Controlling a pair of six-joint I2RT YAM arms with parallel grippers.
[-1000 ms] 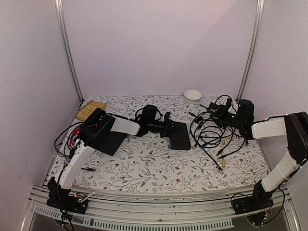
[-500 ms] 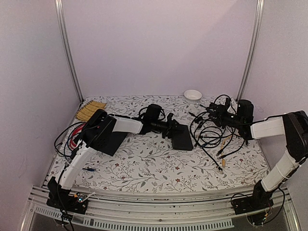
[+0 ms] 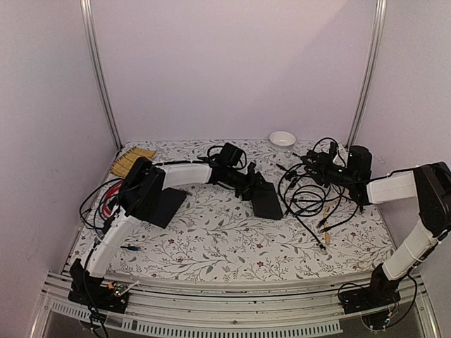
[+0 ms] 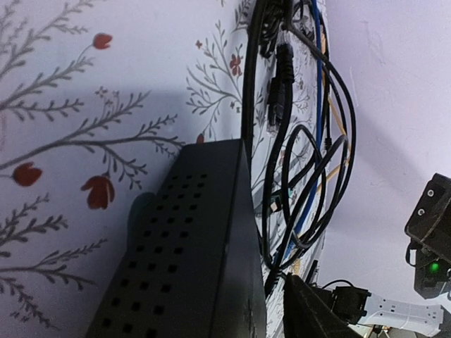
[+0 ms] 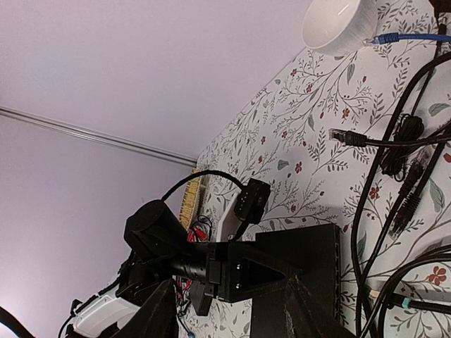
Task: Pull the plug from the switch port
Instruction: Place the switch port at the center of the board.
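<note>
The switch (image 3: 268, 203) lay just beside the left gripper (image 3: 251, 186), whose finger state I cannot tell; the right gripper (image 3: 318, 166), fingers apart and empty, sat well apart.

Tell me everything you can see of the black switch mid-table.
The switch is a flat, matte black rectangular box lying flat on the floral tablecloth near the table's middle. The left wrist view shows a grid of small vent holes across one face. The left gripper sits at its far left corner; contact is unclear. A tangle of cables lies close along its right edge. Its sockets are hidden, so whether a plug is in one cannot be told.
</note>
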